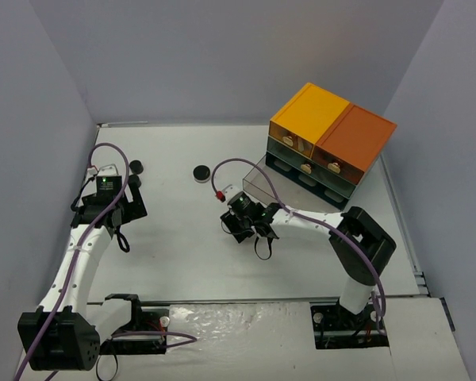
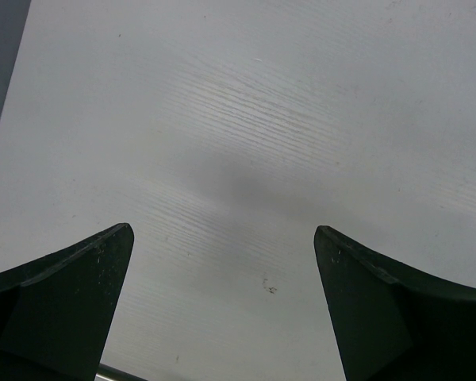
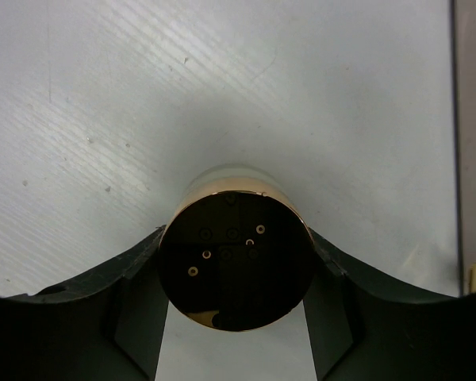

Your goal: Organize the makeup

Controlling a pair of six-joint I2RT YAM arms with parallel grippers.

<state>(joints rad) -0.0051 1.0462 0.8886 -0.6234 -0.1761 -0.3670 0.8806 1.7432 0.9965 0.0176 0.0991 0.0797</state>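
**A:** How far along is the tidying?

**B:** Early, I'd judge. Nearest, at centre frame from above, the right gripper [image 1: 246, 225] has its fingers pressed against both sides of a round compact [image 3: 235, 262], gold-rimmed with a glossy dark top. Whether the compact sits on the table [image 1: 182, 262] or is lifted off it, I cannot tell. At the left of the frame, the left gripper [image 2: 224, 230] is spread wide with nothing between its fingers, only bare tabletop beneath.

**A:** What's left to put away?

**B:** Farther back, a black jar [image 1: 200, 172] lies loose at upper centre and another black jar [image 1: 136, 167] at upper left. A dark shape just beside the left arm may be a third; I can't say.

**A:** And the storage?

**B:** Farthest, at upper right, there is one drawer box [image 1: 333, 131] with orange tops. One clear drawer [image 1: 258, 184] is pulled out toward the right gripper, and I see nothing in it. The count is one compact and two sure jars, with no brushes or sticks in view.
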